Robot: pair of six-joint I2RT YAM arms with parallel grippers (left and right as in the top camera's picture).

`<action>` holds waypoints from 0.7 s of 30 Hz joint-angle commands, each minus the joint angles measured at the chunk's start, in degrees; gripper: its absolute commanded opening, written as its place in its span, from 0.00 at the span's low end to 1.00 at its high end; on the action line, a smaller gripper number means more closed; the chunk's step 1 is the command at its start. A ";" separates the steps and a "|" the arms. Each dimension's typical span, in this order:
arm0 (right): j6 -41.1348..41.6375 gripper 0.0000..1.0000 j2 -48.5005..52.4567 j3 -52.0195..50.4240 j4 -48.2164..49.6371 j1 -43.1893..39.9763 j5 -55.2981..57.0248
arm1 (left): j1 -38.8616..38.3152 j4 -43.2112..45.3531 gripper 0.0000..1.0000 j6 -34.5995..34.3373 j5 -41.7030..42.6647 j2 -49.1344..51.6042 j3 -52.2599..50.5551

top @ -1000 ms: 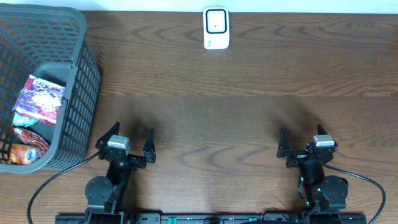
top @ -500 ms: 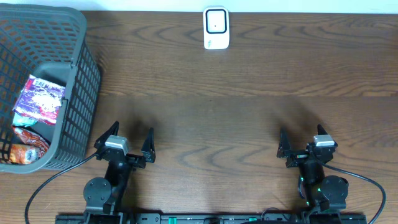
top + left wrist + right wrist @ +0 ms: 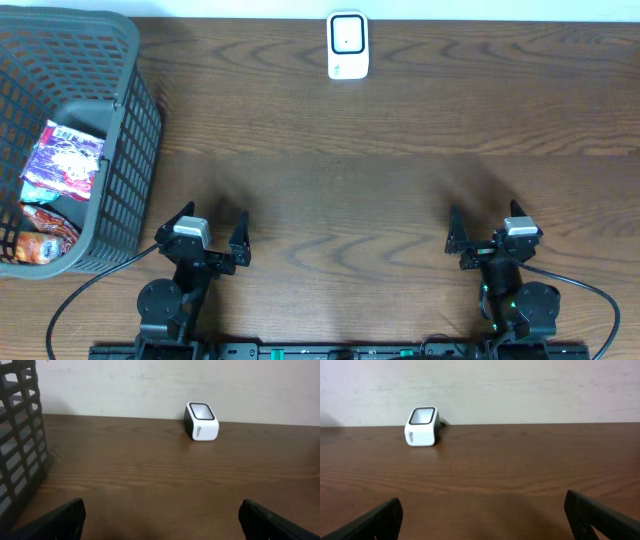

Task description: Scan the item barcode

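One basket occupies the left edge of the frame and holds two packets. One scanner stands at top centre, at the table's far edge. Open wood runs from it down to the left gripper and right gripper, lower left and lower right. Both have their jaws released and grasp nothing.

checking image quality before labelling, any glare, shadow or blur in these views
Overhead: sharp, evenly lit, soft shadows on the table ahead of the left gripper and right gripper. Left wrist: scanner in focus, near fingers dark, soft-edged. Right wrist: likewise, scanner clear, no strong glare.
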 commanded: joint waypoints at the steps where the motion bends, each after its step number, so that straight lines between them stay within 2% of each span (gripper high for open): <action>1: -0.85 0.99 0.07 -0.24 -0.07 -0.61 0.28 | 0.26 -2.25 0.98 -0.28 -2.51 -0.39 1.05; 8: -0.85 0.99 0.07 -0.24 -0.07 -0.61 0.28 | 0.26 -6.19 0.98 -0.28 -3.91 -0.39 0.68; 21: -0.85 0.99 0.04 -0.24 -0.07 -0.61 0.28 | 0.26 -6.19 0.98 -0.31 -3.89 1.68 0.57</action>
